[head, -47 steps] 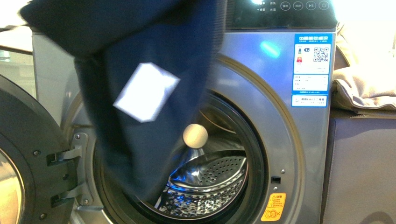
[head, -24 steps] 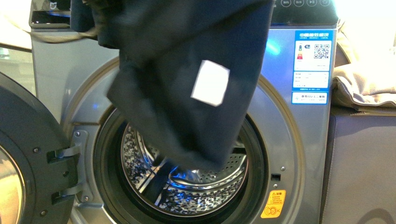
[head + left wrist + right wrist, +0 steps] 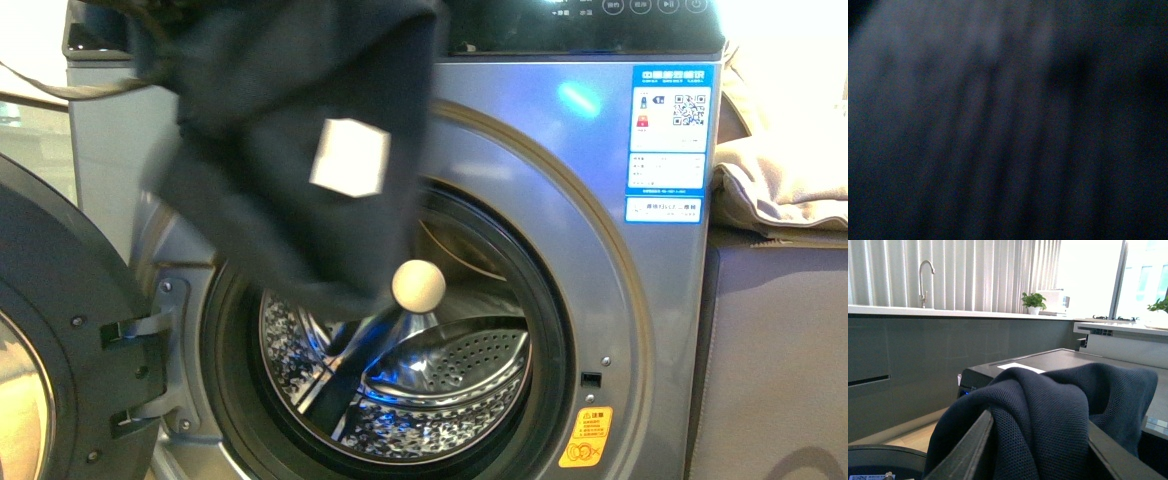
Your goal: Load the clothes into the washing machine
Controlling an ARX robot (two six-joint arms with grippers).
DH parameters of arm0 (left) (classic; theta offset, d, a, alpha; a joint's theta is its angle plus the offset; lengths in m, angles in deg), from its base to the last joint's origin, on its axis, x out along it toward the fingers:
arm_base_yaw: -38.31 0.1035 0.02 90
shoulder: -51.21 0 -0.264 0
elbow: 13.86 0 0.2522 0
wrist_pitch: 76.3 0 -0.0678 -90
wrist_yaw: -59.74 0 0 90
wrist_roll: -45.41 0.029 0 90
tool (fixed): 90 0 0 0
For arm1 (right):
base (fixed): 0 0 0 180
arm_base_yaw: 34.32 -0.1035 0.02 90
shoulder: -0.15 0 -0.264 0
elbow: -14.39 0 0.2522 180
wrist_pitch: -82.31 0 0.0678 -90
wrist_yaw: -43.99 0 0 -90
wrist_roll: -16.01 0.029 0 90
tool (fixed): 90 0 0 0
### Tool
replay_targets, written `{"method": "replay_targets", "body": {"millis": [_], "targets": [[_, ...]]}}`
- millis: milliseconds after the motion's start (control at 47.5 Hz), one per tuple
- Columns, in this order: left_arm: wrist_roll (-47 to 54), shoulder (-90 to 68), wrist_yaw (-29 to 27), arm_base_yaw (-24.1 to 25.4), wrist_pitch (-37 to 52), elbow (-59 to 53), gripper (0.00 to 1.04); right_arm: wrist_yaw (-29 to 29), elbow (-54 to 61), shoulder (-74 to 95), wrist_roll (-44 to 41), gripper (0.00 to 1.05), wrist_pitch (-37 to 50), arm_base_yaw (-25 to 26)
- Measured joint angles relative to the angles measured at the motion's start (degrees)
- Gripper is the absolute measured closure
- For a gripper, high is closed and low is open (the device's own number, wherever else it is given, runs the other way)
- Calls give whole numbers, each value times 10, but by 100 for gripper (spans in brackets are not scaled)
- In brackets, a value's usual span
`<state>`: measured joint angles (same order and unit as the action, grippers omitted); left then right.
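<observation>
The clothes (image 3: pixel 290 150), a dark navy garment with a white tag (image 3: pixel 349 157), hang in front of the washing machine's (image 3: pixel 560 230) upper left, their lower edge over the top left of the open porthole. The perforated drum (image 3: pixel 450 370) shows behind. My right gripper (image 3: pixel 1040 426) is shut on the clothes (image 3: pixel 1048 400), which bunch up between its fingers (image 3: pixel 970 447). A gripper shows, blurred, at the top left of the front view. The left wrist view is dark.
The dark grey door (image 3: pixel 50 330) stands open at the left. A beige ball-shaped thing (image 3: pixel 418 286) shows in the porthole. Beige padded fabric (image 3: pixel 780 185) lies on a dark unit to the washer's right. A blue label (image 3: pixel 670 145) and an orange sticker (image 3: pixel 586 438) mark the front.
The hanging garment swung right half a second ago and has now swung back left and higher, uncovering more of the porthole and the beige ball.
</observation>
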<state>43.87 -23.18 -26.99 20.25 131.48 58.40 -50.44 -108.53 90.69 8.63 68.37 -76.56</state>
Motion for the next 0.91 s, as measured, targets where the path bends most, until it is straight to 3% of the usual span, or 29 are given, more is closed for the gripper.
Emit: {"method": "replay_targets", "body": {"millis": [126,400,906], "targets": [[-1,6,-1,-1,1,-9,99,0,0,0,0,44,0,0],[-3,6,-2,-1,12,-21,99,0,0,-5,0,6,2,0],[-15,-1,17,0,32,-84,99,0,0,-6,0,8,2,0]]}}
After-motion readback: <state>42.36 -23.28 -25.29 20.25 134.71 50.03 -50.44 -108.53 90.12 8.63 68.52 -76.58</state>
